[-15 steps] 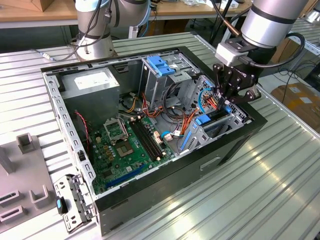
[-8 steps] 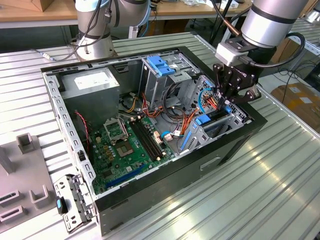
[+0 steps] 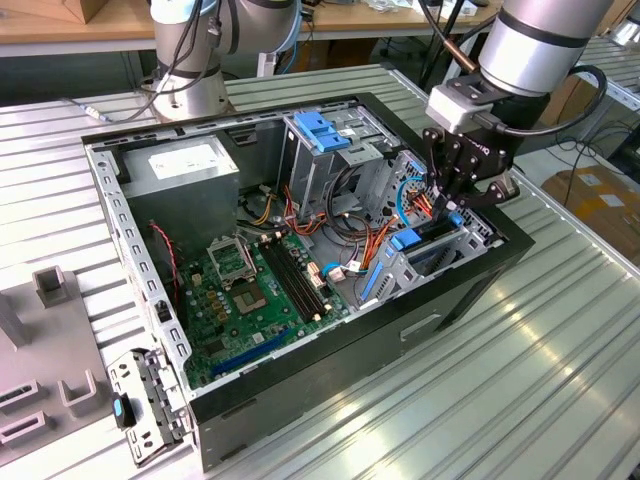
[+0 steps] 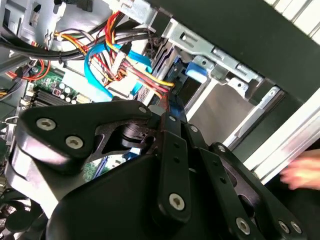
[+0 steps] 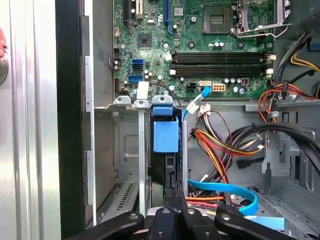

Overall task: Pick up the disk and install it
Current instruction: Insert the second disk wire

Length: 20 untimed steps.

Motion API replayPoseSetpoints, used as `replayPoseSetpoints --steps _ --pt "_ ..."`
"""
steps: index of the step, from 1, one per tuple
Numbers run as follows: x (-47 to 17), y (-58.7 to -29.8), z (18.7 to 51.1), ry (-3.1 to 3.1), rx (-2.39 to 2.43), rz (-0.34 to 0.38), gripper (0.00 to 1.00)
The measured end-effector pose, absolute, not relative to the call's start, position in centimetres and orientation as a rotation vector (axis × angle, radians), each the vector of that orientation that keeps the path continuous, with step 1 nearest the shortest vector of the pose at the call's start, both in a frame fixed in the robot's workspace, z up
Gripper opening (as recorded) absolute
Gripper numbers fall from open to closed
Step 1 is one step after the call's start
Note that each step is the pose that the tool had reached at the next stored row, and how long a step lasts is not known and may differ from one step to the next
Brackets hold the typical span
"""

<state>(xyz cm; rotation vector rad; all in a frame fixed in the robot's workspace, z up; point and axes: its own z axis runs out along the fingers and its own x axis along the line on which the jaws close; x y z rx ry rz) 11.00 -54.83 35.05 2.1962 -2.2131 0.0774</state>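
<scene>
The disk (image 5: 166,150) stands on edge in the drive bay at the front corner of the computer case (image 3: 460,300), its blue carrier tab up. It looks rigid, fairly heavy and shock-sensitive, so I'd hold it by the blue rails. The hand (image 3: 447,205) sits directly over its end, fingers apparently pinched on it, though contact is hidden.

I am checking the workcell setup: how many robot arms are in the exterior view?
2. The first arm stands behind the computer case, toward the exterior view's left; the second arm reaches over the case on the right. Others may be outside the frame.
</scene>
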Motion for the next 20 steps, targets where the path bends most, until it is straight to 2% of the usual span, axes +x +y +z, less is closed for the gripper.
replayPoseSetpoints --steps 8,11,18,20 --pt "11.0 -54.8 37.8 -2.210 2.193 0.069 0.11" --pt "11.0 -53.6 39.1 -2.205 2.189 0.058 0.11" --pt "11.0 -51.1 39.5 -2.186 2.172 0.033 0.11" --pt "11.1 -50.5 39.5 -2.163 2.147 0.077 0.11"
